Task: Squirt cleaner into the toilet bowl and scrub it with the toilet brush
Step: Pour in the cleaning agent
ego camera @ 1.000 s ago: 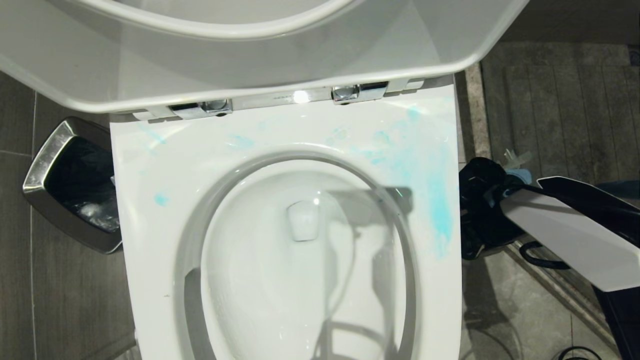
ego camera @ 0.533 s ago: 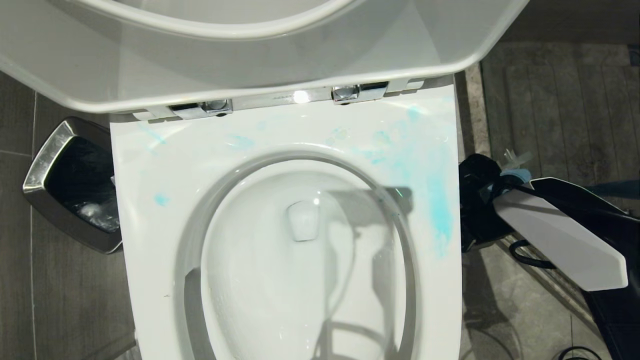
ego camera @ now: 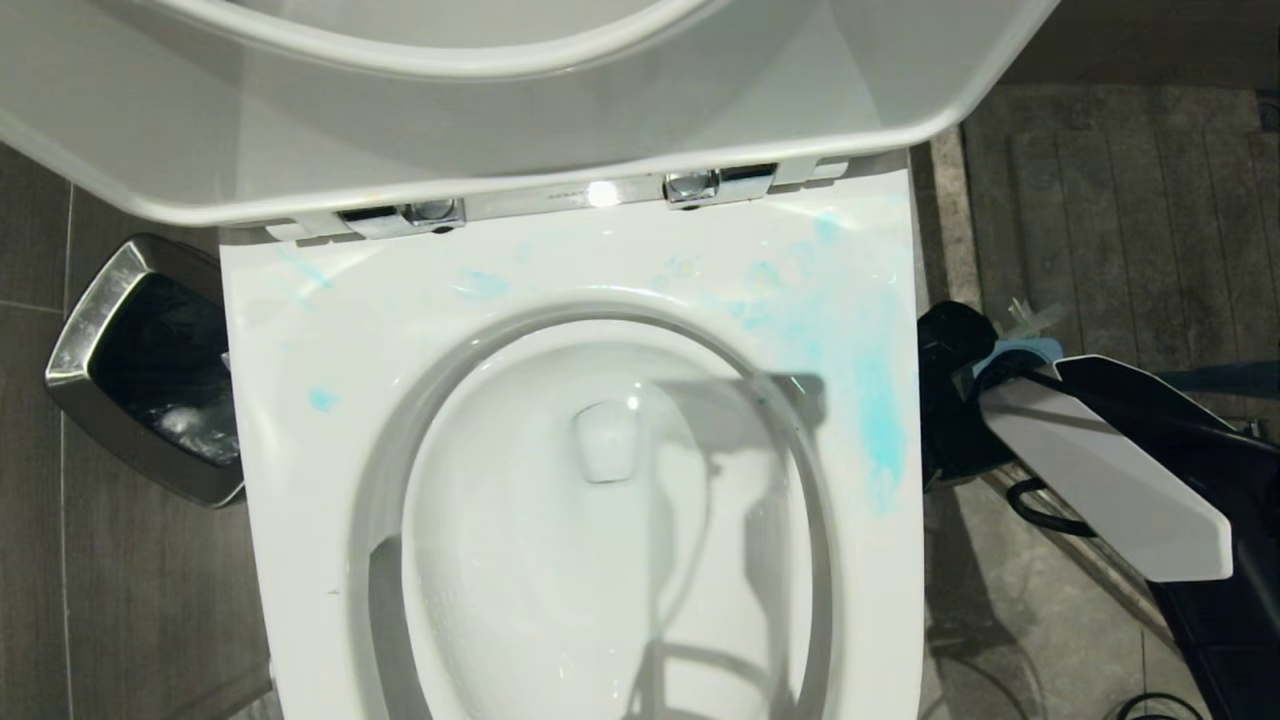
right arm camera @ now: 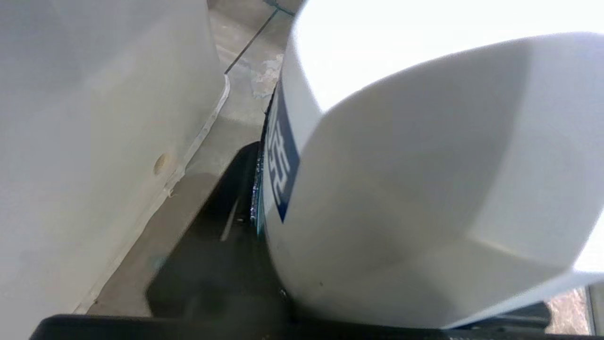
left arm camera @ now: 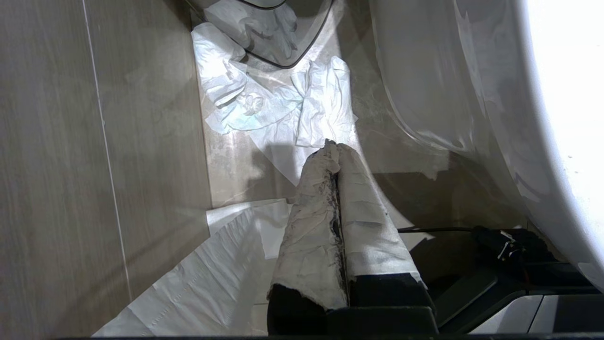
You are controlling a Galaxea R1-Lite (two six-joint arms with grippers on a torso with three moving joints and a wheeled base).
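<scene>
Right gripper (ego camera: pixel 950 390) jaws around the cleaner (right arm camera: pixel 424 165) low beside the toilet bowl (ego camera: pixel 600 520), right side, grip unclear; left gripper (left arm camera: pixel 335 156) closed, parked; pickup step, next lift over bowl

White-panelled black right arm (ego camera: pixel 1100 480), black cable (ego camera: pixel 1040 515).

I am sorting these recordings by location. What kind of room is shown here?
Most likely a bathroom or toilet room. An open white toilet with its lid raised fills the head view, a silver-rimmed waste bin stands beside it, and the floor is tiled.
</scene>
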